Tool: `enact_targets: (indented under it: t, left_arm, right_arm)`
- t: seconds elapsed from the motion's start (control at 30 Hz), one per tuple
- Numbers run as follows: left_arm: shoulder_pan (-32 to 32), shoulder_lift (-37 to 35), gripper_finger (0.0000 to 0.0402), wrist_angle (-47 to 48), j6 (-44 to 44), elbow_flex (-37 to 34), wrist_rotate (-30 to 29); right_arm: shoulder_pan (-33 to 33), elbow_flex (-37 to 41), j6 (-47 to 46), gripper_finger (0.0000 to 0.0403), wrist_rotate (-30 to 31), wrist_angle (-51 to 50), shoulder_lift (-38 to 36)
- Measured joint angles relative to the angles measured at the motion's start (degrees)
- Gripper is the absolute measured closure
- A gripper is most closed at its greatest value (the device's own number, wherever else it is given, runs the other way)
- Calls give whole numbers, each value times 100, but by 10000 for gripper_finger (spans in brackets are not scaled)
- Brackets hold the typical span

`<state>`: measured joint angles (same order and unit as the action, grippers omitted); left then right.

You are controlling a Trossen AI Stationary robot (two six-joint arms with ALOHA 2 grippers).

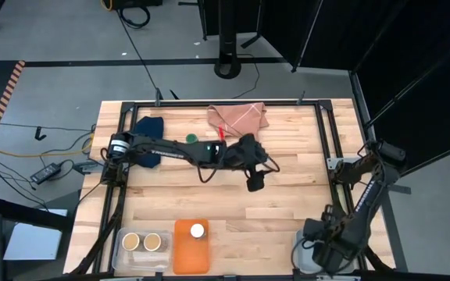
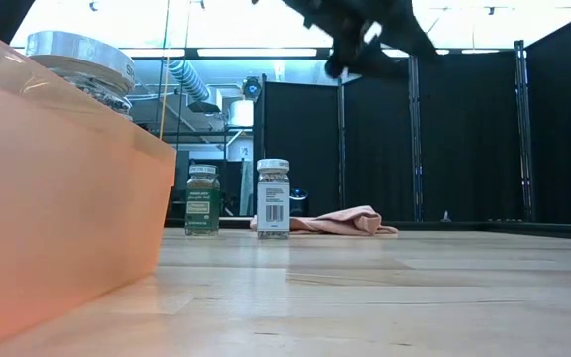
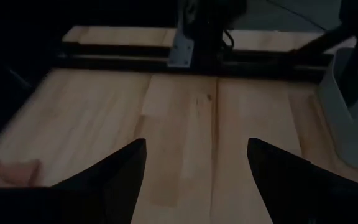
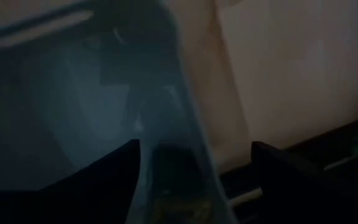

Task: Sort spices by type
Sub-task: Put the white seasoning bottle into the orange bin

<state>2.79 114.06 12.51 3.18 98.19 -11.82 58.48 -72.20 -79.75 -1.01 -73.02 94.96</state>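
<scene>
My left arm reaches across the far half of the table. Its gripper (image 1: 255, 183) (image 3: 194, 146) is open, raised above bare wood right of centre, and it shows high up in the low view (image 2: 365, 40). A green-lidded jar (image 1: 191, 139) (image 2: 203, 200) and a white-lidded jar (image 2: 273, 198) stand upright on the table beside that arm. Two tan-lidded jars (image 1: 143, 241) stand in a clear bin (image 1: 120, 251). Another white-lidded jar (image 1: 198, 230) (image 2: 77, 52) stands in an orange bin (image 1: 187, 254). My right gripper (image 4: 194, 146) is open, folded back at the near right corner. The sixth jar is in the container under my right gripper.
A pink cloth (image 1: 238, 117) (image 2: 340, 222) lies at the far edge, and a dark blue cloth (image 1: 148, 125) lies far left under the arm. A blue-grey container (image 1: 307, 254) (image 4: 73, 106) sits under my right gripper. A black frame (image 1: 319, 125) borders the table. Bare wood fills the middle.
</scene>
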Motion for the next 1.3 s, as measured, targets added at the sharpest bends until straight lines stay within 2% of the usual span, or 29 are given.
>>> enact_targets:
  t: [0.17, 0.4, 0.53, 0.67, 0.83, 0.93, 1.03, 1.1, 1.3]
  left_arm:
    - [-146, -2, 117, 1341, -401, 1407, -4]
    - [-355, -19, 117, 3245, -1300, 3698, -128]
    - [-432, -1011, 117, 2894, -1786, 3100, -699]
    - [-578, -1843, 117, 3456, -1581, 3058, -1235]
    - [-756, -2680, 117, 4162, -895, 3048, -1309]
    - [-812, -3058, 117, 4708, -683, 3053, -1300]
    - [-848, -3305, 117, 5240, -518, 3053, -1311]
    - [-846, -3385, 117, 5566, -423, 3052, -1326]
    - [-842, -3533, 117, 6174, -259, 3049, -1451]
  right_arm:
    - [-375, 0, 413, 98, 177, -255, -2]
    - [-1015, 0, 1243, 112, 828, -485, -2]
    - [-1523, 0, 1757, 120, 1412, -552, -2]
    - [-2146, -2, 2419, 127, 1961, -487, -2]
    - [-3077, 0, 3431, 135, 2472, -73, -2]
    - [-3701, 0, 4133, 139, 2530, 515, -2]
    - [-4341, 0, 4924, 142, 2506, 1395, -2]
    - [-4759, 0, 5454, 145, 2285, 2135, -2]
    - [-5900, 0, 6364, 153, 841, 4494, -2]
